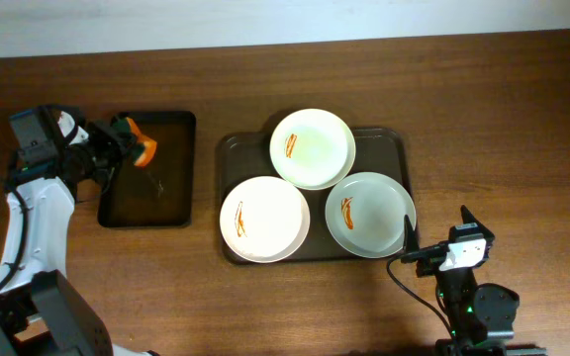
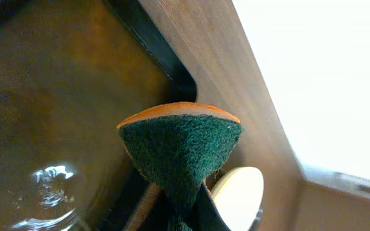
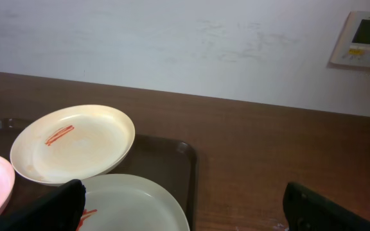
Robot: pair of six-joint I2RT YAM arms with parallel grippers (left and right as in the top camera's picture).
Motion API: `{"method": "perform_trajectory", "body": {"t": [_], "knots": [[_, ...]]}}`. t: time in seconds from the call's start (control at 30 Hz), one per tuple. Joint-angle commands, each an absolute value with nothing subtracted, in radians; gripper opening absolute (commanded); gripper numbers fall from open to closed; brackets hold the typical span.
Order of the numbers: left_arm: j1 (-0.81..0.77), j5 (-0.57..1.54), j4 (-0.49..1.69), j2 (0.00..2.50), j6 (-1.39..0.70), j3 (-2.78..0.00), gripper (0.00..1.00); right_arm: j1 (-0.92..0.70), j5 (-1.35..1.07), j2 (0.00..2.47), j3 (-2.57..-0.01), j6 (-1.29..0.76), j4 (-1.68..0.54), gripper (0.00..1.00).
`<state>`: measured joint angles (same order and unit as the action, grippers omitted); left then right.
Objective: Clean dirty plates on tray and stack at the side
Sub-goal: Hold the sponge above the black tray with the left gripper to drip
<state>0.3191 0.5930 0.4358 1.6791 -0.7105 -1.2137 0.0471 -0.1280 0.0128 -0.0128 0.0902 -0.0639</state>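
At the middle of the wooden surface (image 1: 513, 119) lies the dark brown tray (image 1: 240, 153), and all three plates sit on it in a close triangle. The rear plate (image 1: 312, 148) is at the tray's far edge. The left plate (image 1: 264, 219) and the right plate (image 1: 370, 215) sit nearer the robot. Their rims meet or overlap slightly where they crowd together. Each plate carries a short orange-red streak on its left half. The right plate pokes a little past the tray's right edge.

Left of this tray and apart from it sits a smaller black tray (image 1: 132, 203). The wrist view shows ripples in it, so it seems to hold a shallow film of water (image 2: 50, 186), though the reflection makes that hard to judge. The left claw (image 1: 122, 141) is clamped on a sponge (image 1: 139, 146) that is orange on one face and green scouring pad on the other, pinched into a wedge between the dark fingers. The sponge hangs over the far right part of the black tray, and how high it sits above the base cannot be told.

The right claw (image 1: 435, 229) sits just beside the brown tray's near right corner, next to the right plate. Its fingers are spread wide apart and hold nothing.
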Motion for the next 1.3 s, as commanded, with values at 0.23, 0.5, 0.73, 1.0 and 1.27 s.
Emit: {"method": "perform_trajectory", "body": {"t": [0.23,0.5,0.73,1.0,1.27], "knots": [[0.350,0.939,0.435,1.649,-1.352,-1.226,0.00,0.055,-0.120,0.007,-0.006,0.097,-0.068,0.99],[0.430,0.939,0.435,1.649,-1.448,-1.226,0.00,0.055,-0.119,0.007,-0.006,0.097,-0.068,0.98],[0.443,1.006,0.435,1.649,-1.504,-1.226,0.00,0.055,-0.120,0.007,-0.006,0.097,-0.067,0.98],[0.443,0.989,0.435,1.649,-1.502,-1.226,0.00,0.055,-0.120,0.007,-0.006,0.097,-0.068,0.98],[0.443,0.972,0.435,1.649,-1.502,-1.226,0.00,0.055,-0.119,0.007,-0.006,0.097,-0.068,0.98]]}}
